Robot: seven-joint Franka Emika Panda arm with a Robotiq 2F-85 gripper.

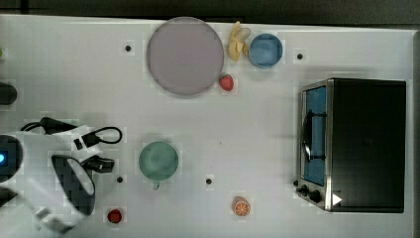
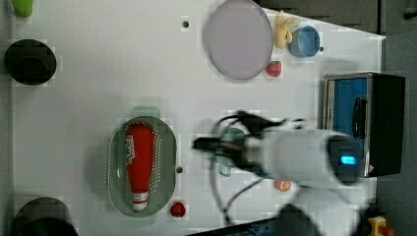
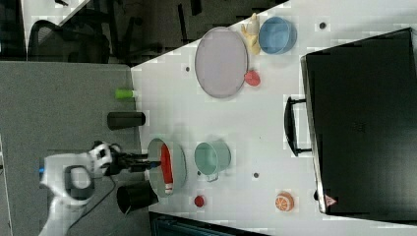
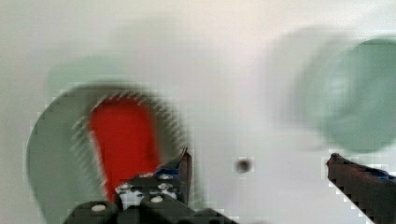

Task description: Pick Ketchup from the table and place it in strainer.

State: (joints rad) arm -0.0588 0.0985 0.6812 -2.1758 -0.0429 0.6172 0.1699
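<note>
The Ketchup, a red squeeze bottle with a white-striped cap, lies lengthwise inside the pale green strainer; its cap points to the left view's bottom. The wrist view has the Ketchup in the strainer too, as does the right view, with the bottle in the basket. My gripper hovers between the strainer and the teal cup, apart from the bottle. Its fingers stand wide open with nothing between them. In the top view my arm covers the strainer.
A grey-lilac plate, strawberry, banana and blue bowl sit along the top view's top. The toaster fills the top view's right. An orange half and a small red fruit lie along its bottom.
</note>
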